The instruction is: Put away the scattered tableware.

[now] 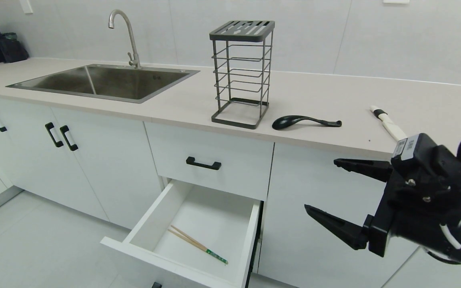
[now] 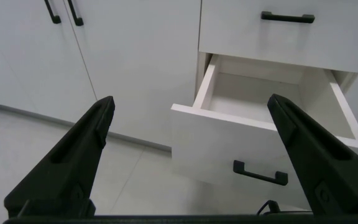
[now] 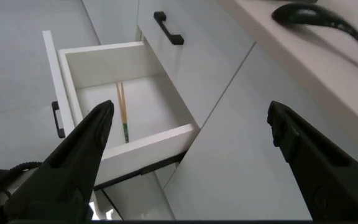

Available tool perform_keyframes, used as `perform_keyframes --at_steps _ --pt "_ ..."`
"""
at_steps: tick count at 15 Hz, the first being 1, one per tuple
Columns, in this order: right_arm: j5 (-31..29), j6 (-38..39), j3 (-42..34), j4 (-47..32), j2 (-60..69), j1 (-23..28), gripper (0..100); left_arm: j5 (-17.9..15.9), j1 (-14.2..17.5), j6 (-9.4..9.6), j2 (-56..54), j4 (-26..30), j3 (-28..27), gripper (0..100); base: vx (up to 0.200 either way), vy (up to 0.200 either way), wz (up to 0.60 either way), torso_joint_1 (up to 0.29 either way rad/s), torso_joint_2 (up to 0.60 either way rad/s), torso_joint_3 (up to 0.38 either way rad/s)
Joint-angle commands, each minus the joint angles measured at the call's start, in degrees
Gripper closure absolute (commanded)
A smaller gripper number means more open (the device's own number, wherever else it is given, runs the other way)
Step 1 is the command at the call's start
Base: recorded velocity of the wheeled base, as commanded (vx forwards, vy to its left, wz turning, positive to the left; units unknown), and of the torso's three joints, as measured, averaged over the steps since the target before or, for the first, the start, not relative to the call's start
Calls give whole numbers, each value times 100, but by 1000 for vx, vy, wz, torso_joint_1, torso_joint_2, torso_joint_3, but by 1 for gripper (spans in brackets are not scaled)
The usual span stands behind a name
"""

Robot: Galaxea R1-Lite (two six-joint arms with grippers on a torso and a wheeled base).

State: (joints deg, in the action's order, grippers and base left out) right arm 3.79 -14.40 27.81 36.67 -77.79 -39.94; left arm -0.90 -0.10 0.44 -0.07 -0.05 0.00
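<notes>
A rectangular stainless-steel sink [image 1: 102, 82] with a curved metal faucet [image 1: 124, 36] is set into the left part of the pale beige tabletop [image 1: 326, 96]. Below the tabletop, right of the sink, a white drawer [image 1: 146, 218] stands open beneath a shut drawer front with a black bar handle [image 1: 203, 163]. A pair of light wooden chopsticks with green tips [image 1: 196, 239] lies side by side on the open drawer's floor, set diagonally, green tips toward the right side wall. A tall dark grey wire rack with a slotted top plate [image 1: 242, 74] stands upright on the tabletop. A black curved-handle spoon [image 1: 304, 121] lies just beside the rack's base, bowl toward the rack, handle pointing right. Farther right, well apart from the spoon, lies a white stick-shaped utensil with a black band [image 1: 386, 122]; its near end is hidden behind the right arm. The black two-finger left end effector [image 2: 190, 102] is spread wide and holds nothing. It sits low in front of the cabinet doors, and the open drawer's front panel lies ahead of it. The black two-finger right end effector [image 1: 320, 185] is likewise spread wide, empty and touching nothing. It is positioned before the cabinet face below the tabletop edge, right of the open drawer.
</notes>
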Motion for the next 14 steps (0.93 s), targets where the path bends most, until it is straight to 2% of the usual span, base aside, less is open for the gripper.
perform_keyframes --at_steps 1,5,9,10,14 --pt "34 -2 129 -19 -8 21 0 2 1 0 7 -4 0 0 0 0 0 203 -417 -217" --pt "95 7 498 -468 -8 170 0 2 1 0 7 -4 0 0 0 0 0 126 -449 -228" --pt "412 -2 990 -1136 -70 663 0 2 1 0 7 -4 0 0 0 0 0 333 -476 -245" --pt "561 -19 1148 -1426 -237 917 0 2 1 0 7 -4 0 0 0 0 0 271 -491 -251" --pt "1141 -380 1412 -1496 -808 1260 0 2 1 0 7 -4 0 0 0 0 0 262 -500 -250"
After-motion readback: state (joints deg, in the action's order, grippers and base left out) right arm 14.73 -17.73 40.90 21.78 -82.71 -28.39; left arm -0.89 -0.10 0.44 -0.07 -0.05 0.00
